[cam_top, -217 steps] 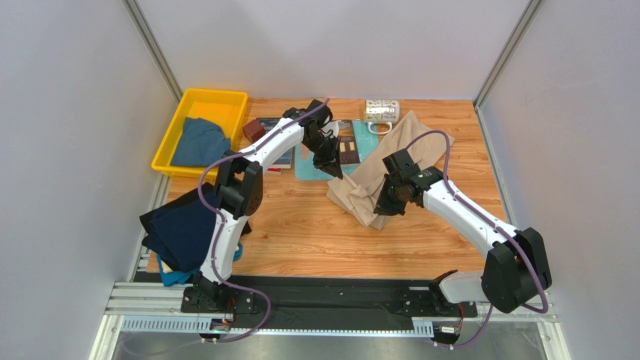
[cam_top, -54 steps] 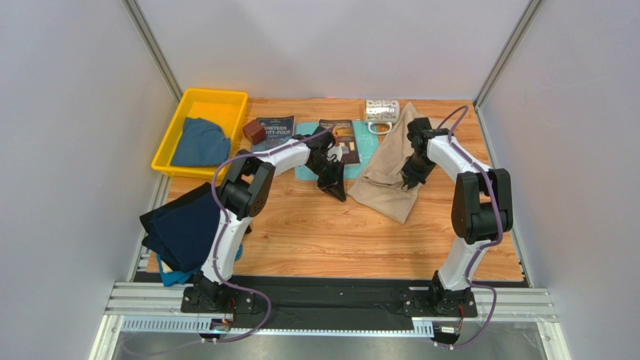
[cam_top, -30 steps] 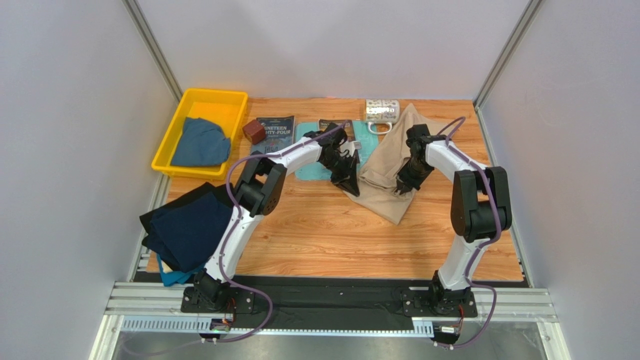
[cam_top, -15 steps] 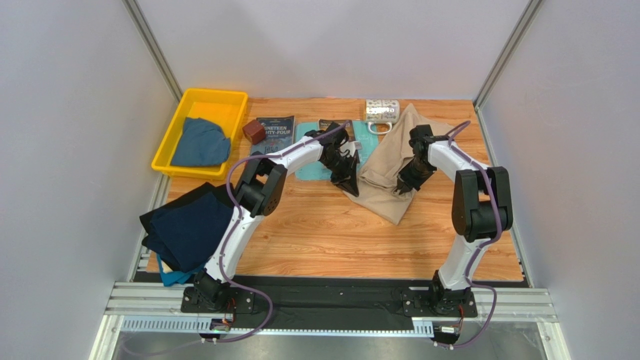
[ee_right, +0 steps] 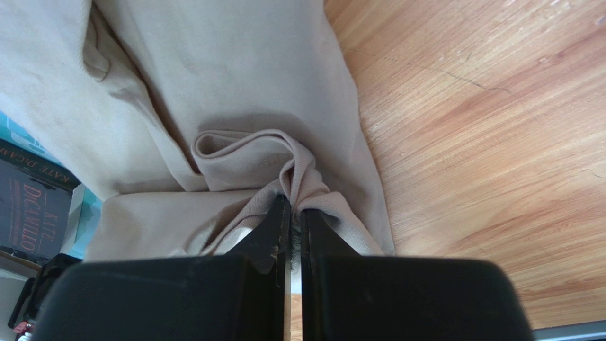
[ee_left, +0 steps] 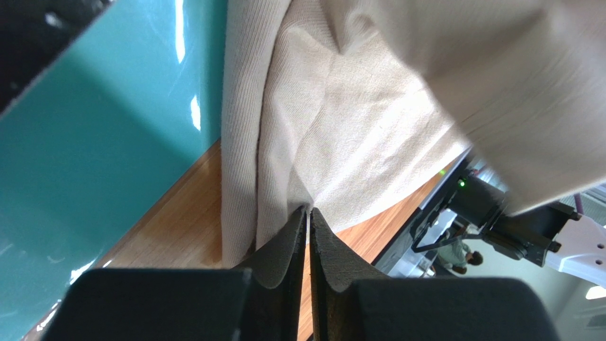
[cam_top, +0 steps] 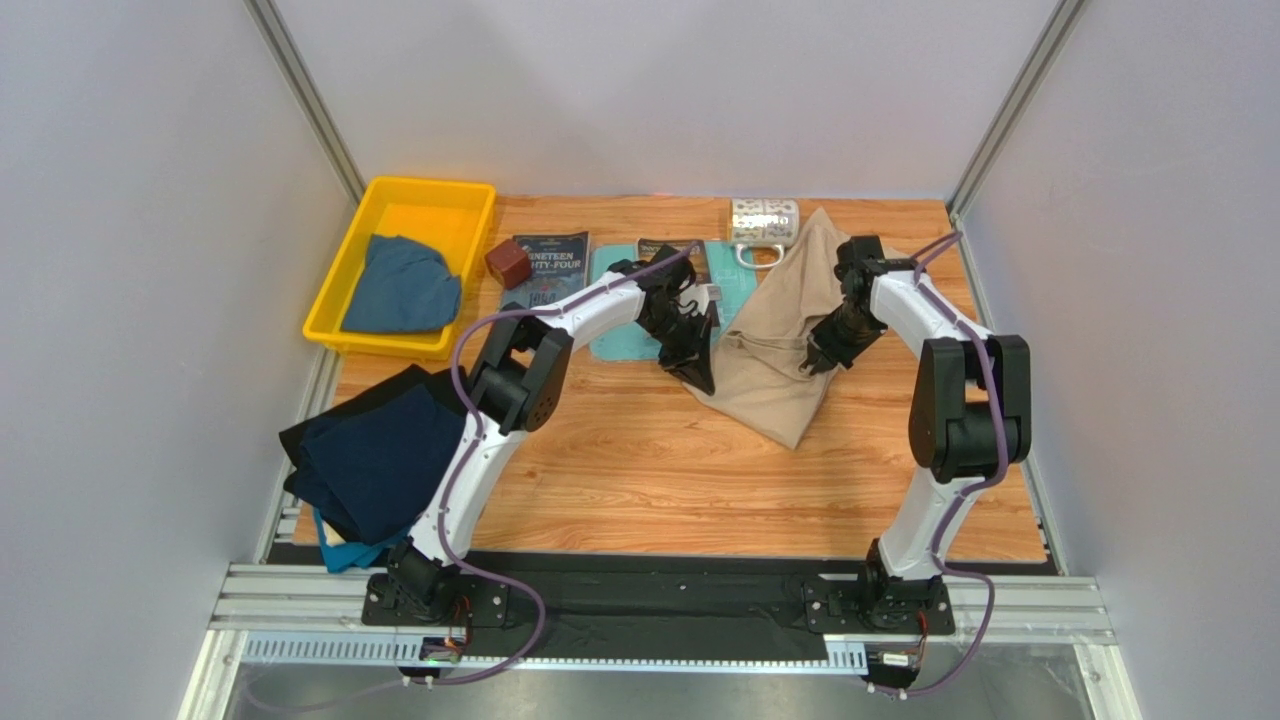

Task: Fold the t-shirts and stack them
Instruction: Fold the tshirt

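the wooden table [cam_top: 631, 465] is bare in the middle and right of its near half, with grey walls [cam_top: 150, 300] close on three sides. at the near left edge a dark navy t-shirt [cam_top: 368, 458] hangs partly over the side. further back, right of centre, the beige t-shirt [cam_top: 774, 353] is bunched between both arms. the left gripper [ee_left: 307, 213] pinches its left fold, fingers almost touching, beside the teal board [ee_left: 107, 142]. the right gripper [ee_right: 291, 206] is closed on a crease at its right side, with free wood to the right. far left, a dusty blue t-shirt [cam_top: 398, 285] lies in the yellow bin [cam_top: 443, 210].
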